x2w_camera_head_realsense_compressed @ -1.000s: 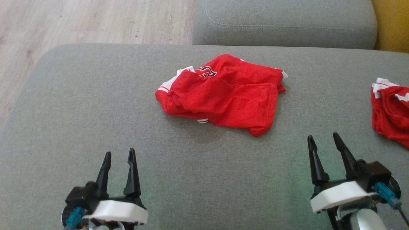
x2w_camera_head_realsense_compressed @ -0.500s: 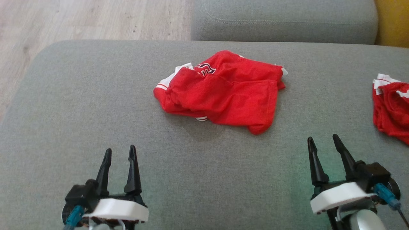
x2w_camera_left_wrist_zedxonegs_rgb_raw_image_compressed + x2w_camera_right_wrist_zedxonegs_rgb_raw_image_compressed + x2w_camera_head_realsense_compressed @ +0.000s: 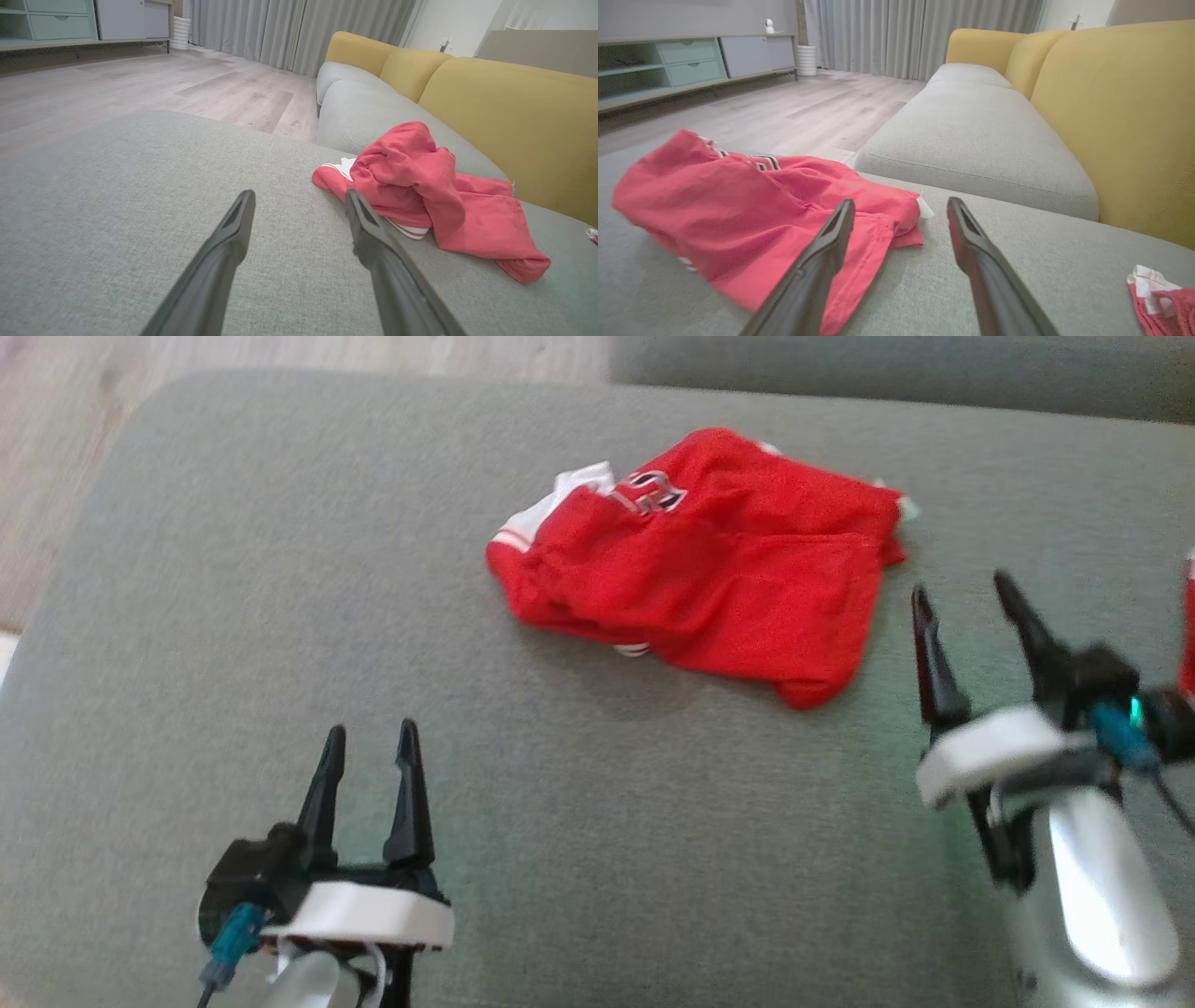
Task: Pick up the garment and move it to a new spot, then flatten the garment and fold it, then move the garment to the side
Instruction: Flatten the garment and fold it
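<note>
- Head view, lower left: my left gripper hovers over the grey seat cushion, fingers spread and empty, well apart from the cloth. I'd leave it parked there until a second corner needs holding.
- Upper centre: the red garment lies crumpled in a heap on the cushion, with white trim showing at its left end.
- Right of centre: my right gripper is spread wide and empty, just beside the garment's right edge. I judge this to be the reach for the pick-up. I'd come down on a raised fold near that edge, pinch only a few layers, then lift straight up so the cloth unfurls.
- Right wrist view, lower right corner: a second red piece lies on the same cushion. I'd steer clear of it.
</note>
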